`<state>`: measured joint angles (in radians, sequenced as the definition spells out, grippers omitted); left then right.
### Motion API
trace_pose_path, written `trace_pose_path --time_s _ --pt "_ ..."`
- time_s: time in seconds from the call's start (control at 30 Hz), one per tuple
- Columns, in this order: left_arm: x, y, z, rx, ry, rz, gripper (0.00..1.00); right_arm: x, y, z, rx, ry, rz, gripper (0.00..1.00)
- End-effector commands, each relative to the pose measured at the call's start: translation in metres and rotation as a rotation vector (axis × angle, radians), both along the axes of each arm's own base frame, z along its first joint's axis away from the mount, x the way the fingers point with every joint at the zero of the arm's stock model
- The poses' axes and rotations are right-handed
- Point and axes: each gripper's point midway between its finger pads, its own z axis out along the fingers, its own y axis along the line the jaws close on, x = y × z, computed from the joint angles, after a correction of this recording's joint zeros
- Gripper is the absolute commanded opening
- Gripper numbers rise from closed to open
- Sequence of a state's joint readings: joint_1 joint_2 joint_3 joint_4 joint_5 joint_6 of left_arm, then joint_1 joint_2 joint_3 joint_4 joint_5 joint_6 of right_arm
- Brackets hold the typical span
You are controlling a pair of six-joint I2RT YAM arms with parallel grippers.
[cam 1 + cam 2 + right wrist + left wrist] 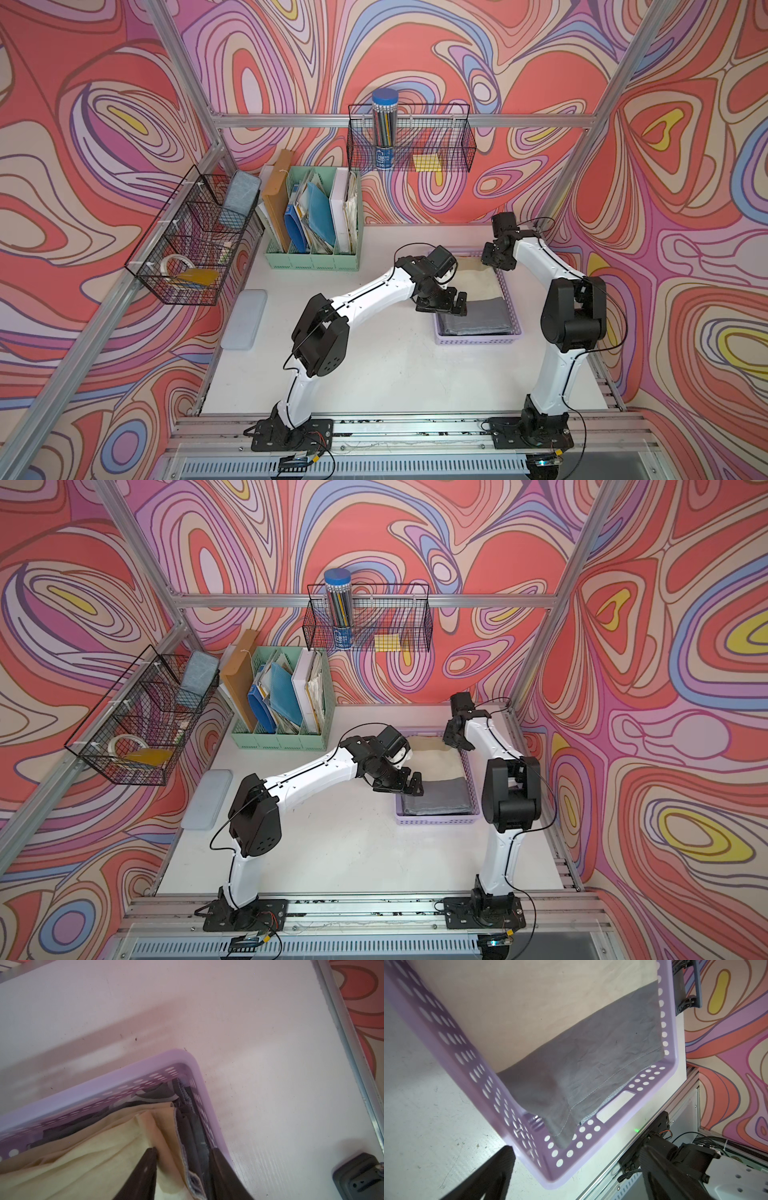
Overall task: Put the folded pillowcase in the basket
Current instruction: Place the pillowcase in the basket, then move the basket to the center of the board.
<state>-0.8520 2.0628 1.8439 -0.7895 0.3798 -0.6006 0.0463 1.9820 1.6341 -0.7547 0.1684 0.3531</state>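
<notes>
Pillowcase: lies folded inside the basket, flat on the floor. The grey half is toward the robot and the cream half toward the back. The basket stands on the table, on the right arm's side. Placement looks done.

Left gripper: fingers spread wide with nothing between them. It hovers over the basket's near left side, and the left wrist view shows it clear of the cloth.

Right gripper: at the basket's far right corner, fingers partly apart and straddling the cloth's corner. The fabric between them looks slack rather than nipped (my reading only, since the frame shows only the finger ends).

Handling: thin woven fabric, light, limp and creased. It has no stiffness, so it would sag and unfold if lifted by a single layer. It is neither fragile nor slippery. If a tidy-up is needed, the best hold is to pinch all layers at a stitched hem corner, one gripper at each end, keeping the fingers off the perforated wall.
</notes>
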Motion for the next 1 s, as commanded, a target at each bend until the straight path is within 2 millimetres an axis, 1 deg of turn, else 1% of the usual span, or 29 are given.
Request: trace_pose_path --time_s 0.0,0.07,0.13,0.2,0.23,0.3,0.33,0.4,0.47,0.5,0.53,0.57,0.6,0.7,0.8,0.83,0.9,0.93,0.97 --pt "-0.003 0.015 0.015 0.027 -0.039 -0.004 0.98 0.003 -0.006 0.019 -0.028 -0.037 -0.008 0.44" --pt "-0.002 0.019 0.017 0.038 -0.055 0.007 0.99 0.003 -0.009 0.024 -0.039 -0.049 -0.016 0.44" --pt "0.004 0.027 0.018 0.049 -0.08 0.037 0.98 0.002 -0.007 0.035 -0.03 -0.088 -0.012 0.44" --pt "0.017 0.043 0.014 0.081 -0.103 0.108 0.97 -0.001 0.0 0.045 0.012 -0.118 0.003 0.41" --pt "0.023 0.05 0.011 0.087 -0.107 0.14 0.94 -0.003 0.005 0.047 0.036 -0.122 0.015 0.36" --pt "0.039 0.064 -0.004 0.098 -0.092 0.2 0.84 -0.01 0.018 0.037 0.095 -0.095 0.046 0.05" --pt "0.044 0.068 -0.01 0.105 -0.078 0.216 0.79 -0.014 0.024 0.031 0.109 -0.077 0.056 0.0" --pt "0.052 0.066 -0.02 0.091 -0.05 0.212 0.75 -0.023 0.036 0.018 0.128 -0.055 0.085 0.0" --pt "0.057 0.061 -0.024 0.076 -0.049 0.207 0.76 -0.032 0.034 0.008 0.128 -0.04 0.068 0.0" --pt "0.059 0.056 -0.023 0.057 -0.051 0.198 0.78 -0.037 0.033 0.006 0.124 -0.04 0.062 0.0" --pt "0.062 0.053 -0.023 0.048 -0.058 0.198 0.8 -0.04 0.032 0.006 0.121 -0.044 0.053 0.02" --pt "0.066 0.05 -0.022 0.04 -0.068 0.202 0.82 -0.044 0.031 0.002 0.119 -0.042 0.046 0.13" --pt "0.069 0.048 -0.022 0.034 -0.075 0.203 0.82 -0.048 0.029 0.013 0.119 -0.073 0.043 0.17" --pt "0.079 0.038 -0.025 0.023 -0.077 0.208 0.79 -0.057 0.027 0.029 0.119 -0.107 0.029 0.18" --pt "0.087 0.028 -0.035 0.021 -0.059 0.204 0.73 -0.065 0.023 0.05 0.113 -0.154 0.013 0.18" --pt "0.09 0.026 -0.039 0.027 -0.056 0.203 0.65 -0.067 0.022 0.058 0.111 -0.171 0.01 0.18" --pt "0.093 0.027 -0.047 0.057 -0.045 0.219 0.35 -0.072 0.018 0.072 0.093 -0.194 0.002 0.19" --pt "0.094 0.027 -0.051 0.065 -0.039 0.22 0.25 -0.074 0.017 0.078 0.085 -0.206 0.004 0.19" --pt "0.095 0.027 -0.053 0.073 -0.038 0.221 0.19 -0.076 0.015 0.084 0.075 -0.216 0.003 0.19"
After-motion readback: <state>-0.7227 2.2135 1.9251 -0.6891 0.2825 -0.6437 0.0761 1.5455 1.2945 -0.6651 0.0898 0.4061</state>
